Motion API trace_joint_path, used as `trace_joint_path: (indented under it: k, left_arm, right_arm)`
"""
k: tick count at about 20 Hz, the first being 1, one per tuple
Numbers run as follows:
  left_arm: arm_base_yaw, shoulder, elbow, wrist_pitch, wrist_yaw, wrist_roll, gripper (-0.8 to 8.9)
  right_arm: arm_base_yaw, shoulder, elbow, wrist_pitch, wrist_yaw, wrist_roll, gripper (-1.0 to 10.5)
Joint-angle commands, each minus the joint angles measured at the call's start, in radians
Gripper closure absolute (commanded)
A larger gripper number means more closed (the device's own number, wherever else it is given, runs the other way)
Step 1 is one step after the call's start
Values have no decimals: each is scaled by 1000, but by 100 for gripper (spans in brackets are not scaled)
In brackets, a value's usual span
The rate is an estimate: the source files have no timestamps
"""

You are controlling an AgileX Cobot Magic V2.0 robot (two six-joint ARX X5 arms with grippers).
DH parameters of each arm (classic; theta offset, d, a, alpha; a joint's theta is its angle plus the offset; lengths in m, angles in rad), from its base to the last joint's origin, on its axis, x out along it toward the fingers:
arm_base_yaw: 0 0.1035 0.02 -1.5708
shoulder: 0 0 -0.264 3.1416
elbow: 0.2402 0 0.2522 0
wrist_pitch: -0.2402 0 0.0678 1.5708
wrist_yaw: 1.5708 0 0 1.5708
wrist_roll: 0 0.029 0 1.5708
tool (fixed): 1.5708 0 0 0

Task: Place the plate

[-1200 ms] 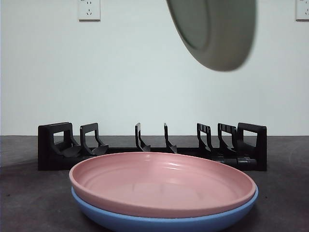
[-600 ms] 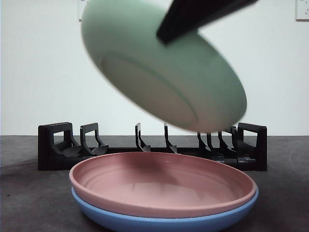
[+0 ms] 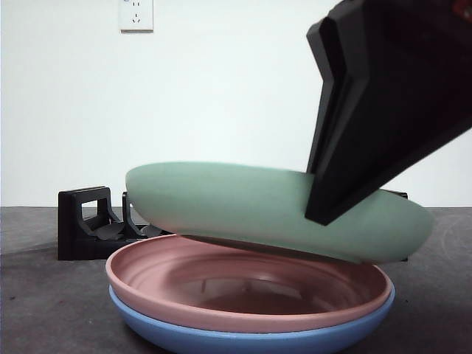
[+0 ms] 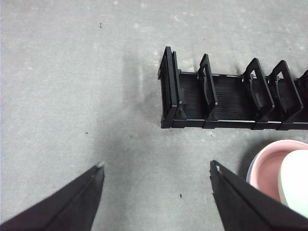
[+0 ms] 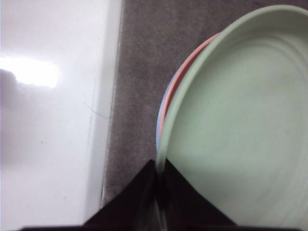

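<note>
A pale green plate (image 3: 273, 210) hangs nearly flat just above a pink plate (image 3: 243, 284) stacked on a blue plate (image 3: 251, 339). My right gripper (image 3: 328, 199) is shut on the green plate's rim; the right wrist view shows the green plate (image 5: 245, 125) clamped between the jaws of that gripper (image 5: 161, 185), with the pink rim (image 5: 185, 79) beneath. My left gripper (image 4: 156, 171) stands open over bare table, well away from the plates, with the pink plate (image 4: 274, 166) and the green plate (image 4: 296, 183) at the picture's edge.
A black dish rack (image 3: 88, 225) with several upright slots stands behind the plate stack, also in the left wrist view as the rack (image 4: 231, 98). A white wall with an outlet (image 3: 136, 15) lies behind. A white surface (image 5: 53, 106) borders the dark table.
The green plate came down from high and tilted to nearly flat, low over the pink plate. The right gripper descended with it and now fills the upper right of the front view.
</note>
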Motion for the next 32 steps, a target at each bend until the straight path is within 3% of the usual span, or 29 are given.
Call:
trace_joint_path:
  k: [1,14,18,21,25,27,32]
  left_arm:
    - [-1,5,15,10,-3,4,469]
    - [-1,6,14,9,-3,30,469]
    - [-1,6,14,9,-3,30,469]
    - [-1,6,14,9,-3,30,469]
    - [-1,6,14,10,-3,30,469]
    - [-1,6,14,10,-3,30,469]
    - [-1,6,14,10,-2,30,469]
  right_arm:
    - [16,31,10,8,5,-54,934]
    - [20,137,10,33,27,-71,933]
    - [20,137,10,36,27,-55,816]
    - [20,136,17,35,27,-19,798]
    - [10,117,100,20,65,130,795]
    - [-39,79,113,43,99,174,794]
    - [-387,-18,86,94,69,234,793]
